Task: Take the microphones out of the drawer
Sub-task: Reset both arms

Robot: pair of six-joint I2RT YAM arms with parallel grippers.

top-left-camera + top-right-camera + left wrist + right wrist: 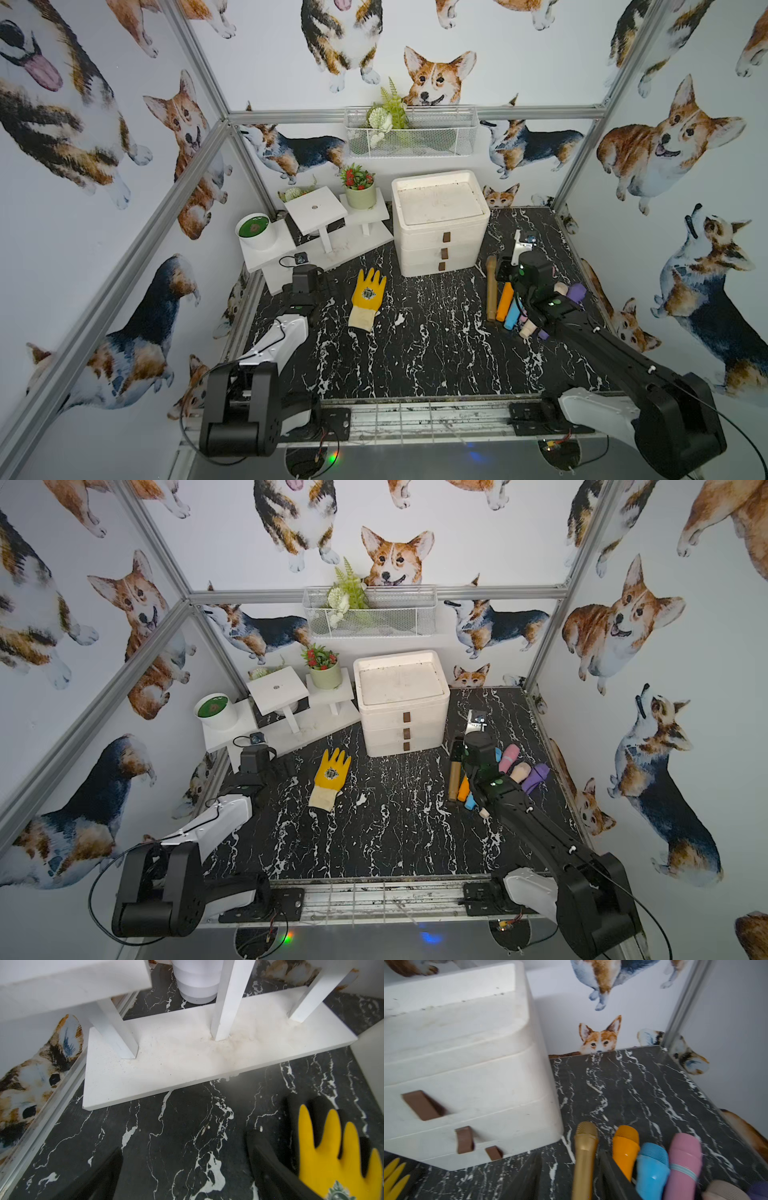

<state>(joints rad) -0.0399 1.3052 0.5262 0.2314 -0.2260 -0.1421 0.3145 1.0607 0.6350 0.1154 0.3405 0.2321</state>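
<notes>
Gold microphone (584,1157) lies on the marble tabletop (633,1088) beside the shut white drawer unit (477,1076), heading a row of coloured microphones (626,1147), with the parted, unclamped jaws of the right gripper (570,1156) well above the tabletop; left gripper (185,1142) stands wide apart.

White stand base (187,1059) on black marble tabletop (166,1136), yellow glove (332,1157) beside one of the wide-spread jaws.
</notes>
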